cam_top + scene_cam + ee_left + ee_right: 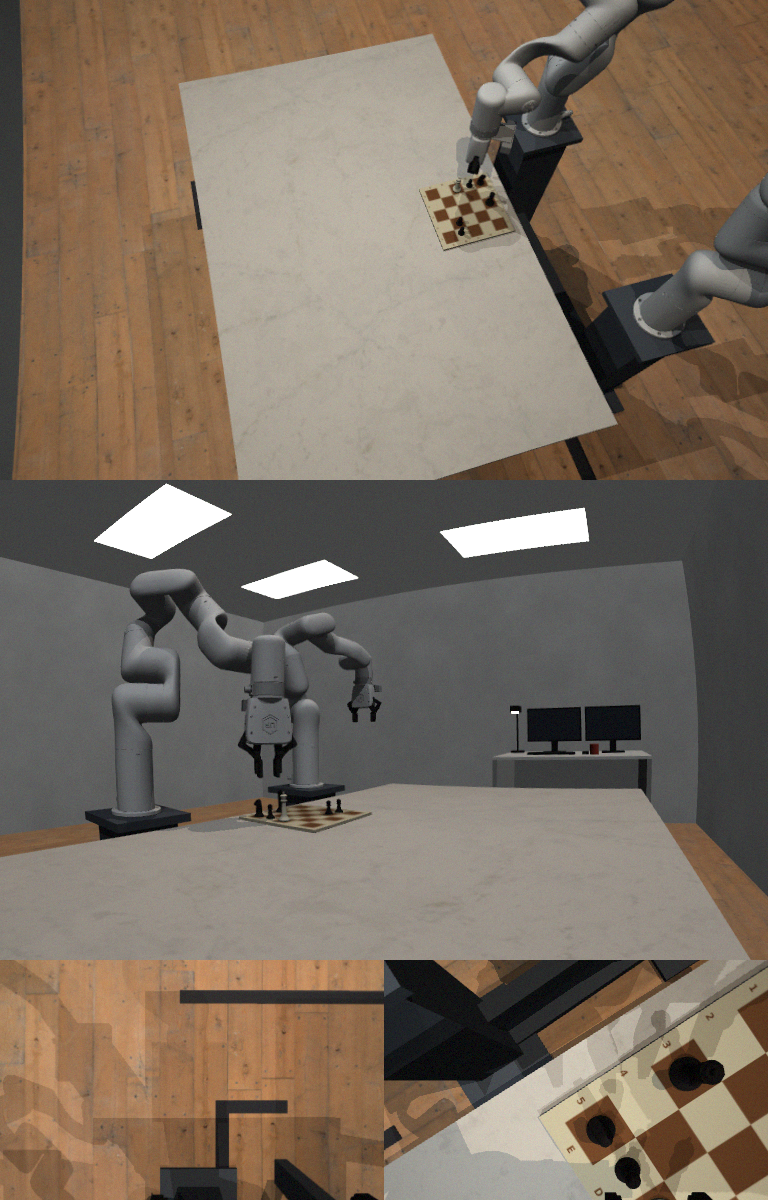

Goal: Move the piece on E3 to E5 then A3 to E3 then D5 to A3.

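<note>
On the board [466, 209] [313, 824] [711, 1115], a black knight [481, 180] [258, 808] [600, 1129] stands upright on E5. A taller black piece [490, 199] [686, 1074] stands on E3. A black pawn [469, 183] [270, 812] [627, 1170] stands on D5. Square A3 [440, 215] holds no piece. My right gripper [473, 166] [268, 773] [656, 1196] is partly open and empty, above the pieces at the board's 5 end. My left gripper [363, 718] [260, 1197] is open and empty, away from the board.
A white tall piece [457, 186] [283, 809] stands on C5, beside the D5 pawn. Two black pawns stand on B2 [459, 221] and B1 [461, 231]. The board lies near the robot-side edge of the pale table [339, 226].
</note>
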Tool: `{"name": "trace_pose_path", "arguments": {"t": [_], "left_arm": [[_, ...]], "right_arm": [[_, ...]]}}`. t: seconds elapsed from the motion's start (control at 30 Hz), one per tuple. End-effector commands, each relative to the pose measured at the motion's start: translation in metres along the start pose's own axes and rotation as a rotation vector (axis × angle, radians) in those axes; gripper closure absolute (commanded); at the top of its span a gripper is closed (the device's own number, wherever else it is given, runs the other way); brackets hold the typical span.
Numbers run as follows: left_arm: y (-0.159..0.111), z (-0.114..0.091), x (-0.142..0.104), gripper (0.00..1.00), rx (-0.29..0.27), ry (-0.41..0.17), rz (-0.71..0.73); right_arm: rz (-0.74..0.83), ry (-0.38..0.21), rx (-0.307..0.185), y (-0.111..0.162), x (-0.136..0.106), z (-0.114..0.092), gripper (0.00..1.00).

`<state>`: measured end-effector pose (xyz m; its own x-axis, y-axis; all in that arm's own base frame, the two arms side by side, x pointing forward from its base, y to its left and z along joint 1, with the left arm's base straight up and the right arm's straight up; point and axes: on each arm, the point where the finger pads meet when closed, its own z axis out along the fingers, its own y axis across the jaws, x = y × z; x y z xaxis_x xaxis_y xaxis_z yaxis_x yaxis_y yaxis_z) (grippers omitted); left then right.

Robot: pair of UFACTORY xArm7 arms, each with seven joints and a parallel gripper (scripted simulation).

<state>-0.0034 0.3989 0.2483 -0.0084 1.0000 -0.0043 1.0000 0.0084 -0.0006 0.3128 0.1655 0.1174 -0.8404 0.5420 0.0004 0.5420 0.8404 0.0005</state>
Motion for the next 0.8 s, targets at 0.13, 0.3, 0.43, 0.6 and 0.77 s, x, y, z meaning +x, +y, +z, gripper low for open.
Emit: {"name": "trace_pose_path", "arguments": {"t": [0.13,0.3,0.43,0.6,0.77], "left_arm": [[0.0001,-0.0016,0.0011,0.0,-0.001,0.004,0.0],[0.0001,-0.0016,0.0011,0.0,-0.001,0.004,0.0],[0.0001,-0.0016,0.0011,0.0,-0.001,0.004,0.0],[0.0001,-0.0016,0.0011,0.0,-0.001,0.004,0.0],[0.0001,-0.0016,0.0011,0.0,-0.001,0.004,0.0]], "right_arm": [[0.0,-0.002,-0.003,0.001,-0.0006,-0.001,0.65],[0.0,-0.002,-0.003,0.001,-0.0006,-0.001,0.65],[0.0,-0.002,-0.003,0.001,-0.0006,-0.001,0.65],[0.0,-0.002,-0.002,0.001,-0.0007,-0.0001,0.65],[0.0,-0.002,-0.002,0.001,-0.0006,0.003,0.65]]}}
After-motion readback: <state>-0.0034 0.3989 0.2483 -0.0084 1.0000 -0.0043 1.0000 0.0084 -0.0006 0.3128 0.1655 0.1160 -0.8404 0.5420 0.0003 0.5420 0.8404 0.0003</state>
